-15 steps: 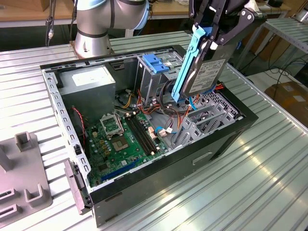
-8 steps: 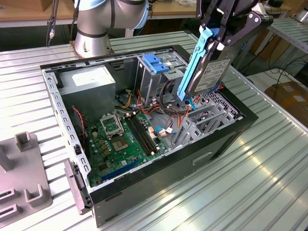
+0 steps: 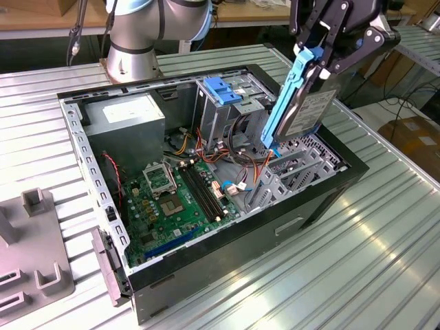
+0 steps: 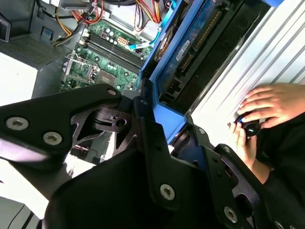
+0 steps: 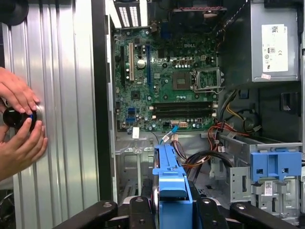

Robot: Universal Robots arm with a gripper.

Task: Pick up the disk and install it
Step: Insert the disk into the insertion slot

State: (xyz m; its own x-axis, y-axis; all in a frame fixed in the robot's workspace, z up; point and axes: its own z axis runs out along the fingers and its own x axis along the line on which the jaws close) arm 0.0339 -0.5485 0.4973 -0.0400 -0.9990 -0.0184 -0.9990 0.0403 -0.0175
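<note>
1. The disk (image 3: 307, 103) reads as a stiff, dense metal slab, probably heavy for its size. It is likely sensitive to knocks, so it wants a firm, even hold.
2. In the second wrist view its underside (image 4: 190, 45) shows a bare circuit board and connectors. I judge that the flat sides and the blue carrier rail (image 3: 284, 96) are the safe places to take hold, not that face.
3. The jaws are closed on the disk at its upper end, with the black fingers clamped on either side of it.
4. The disk hangs in the air, close to upright. Its lower end hangs just above the open computer case (image 3: 206, 256) near the exterior view's right. That end is beside the drive cage (image 3: 227, 110) and above the cabling next to the motherboard (image 3: 172, 199).
5. The arm (image 3: 137, 34) rises from the bench (image 3: 357, 275) behind the case and reaches over it. Its wrist is pointed almost straight down, so that the disk's long edge hangs nearly upright over the case.
6. A person's hands (image 5: 19, 95) rest on a black knob (image 5: 16, 118) on the bench, apart from the case.
</note>
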